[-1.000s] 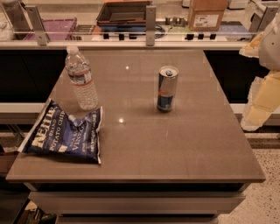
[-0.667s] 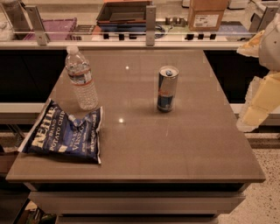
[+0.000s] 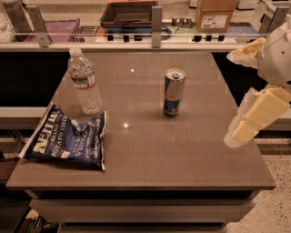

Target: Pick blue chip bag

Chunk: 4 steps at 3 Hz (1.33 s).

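The blue chip bag (image 3: 66, 139) lies flat at the front left of the brown table (image 3: 182, 154); it is dark navy with white lettering and white edges. My gripper (image 3: 230, 96) hangs at the table's right edge, far to the right of the bag. Its two pale fingers (image 3: 254, 116) are spread wide apart, and it is open and empty. Nothing hides the bag.
A clear water bottle (image 3: 84, 82) stands upright just behind the bag, almost touching its top edge. A blue-and-silver drink can (image 3: 173, 92) stands near the table's middle. Behind the table runs a counter with a dark tray (image 3: 129, 12) and a cardboard box (image 3: 216, 13).
My gripper has moved left, in over the table's right edge. The bag, bottle and can have not moved.
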Motion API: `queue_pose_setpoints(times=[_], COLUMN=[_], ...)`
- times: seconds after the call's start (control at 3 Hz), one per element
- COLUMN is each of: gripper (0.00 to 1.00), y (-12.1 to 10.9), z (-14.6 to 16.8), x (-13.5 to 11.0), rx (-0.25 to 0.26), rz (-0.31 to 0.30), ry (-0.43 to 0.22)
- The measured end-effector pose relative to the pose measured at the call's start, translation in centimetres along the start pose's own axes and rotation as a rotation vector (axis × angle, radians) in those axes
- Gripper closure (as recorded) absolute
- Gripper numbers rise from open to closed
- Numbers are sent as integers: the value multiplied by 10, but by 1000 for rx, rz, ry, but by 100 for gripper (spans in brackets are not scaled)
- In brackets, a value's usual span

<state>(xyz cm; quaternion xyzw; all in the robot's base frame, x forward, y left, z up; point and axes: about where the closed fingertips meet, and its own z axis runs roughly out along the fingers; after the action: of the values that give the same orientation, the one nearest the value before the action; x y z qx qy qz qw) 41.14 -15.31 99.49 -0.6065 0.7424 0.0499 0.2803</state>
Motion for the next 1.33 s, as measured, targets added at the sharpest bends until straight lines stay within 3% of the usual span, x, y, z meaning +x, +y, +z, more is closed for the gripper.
queue_pose_setpoints(times=[0.33,0.67,1.0,1.33], gripper=[0,0,0,0], y=[20,27,31,19], z=[16,36,61,83], x=[-28,-46,-76,-78], rx=[-38,-31,17,108], rz=[-24,-27,-37,-25], ry=[-144,-206,-187,-69])
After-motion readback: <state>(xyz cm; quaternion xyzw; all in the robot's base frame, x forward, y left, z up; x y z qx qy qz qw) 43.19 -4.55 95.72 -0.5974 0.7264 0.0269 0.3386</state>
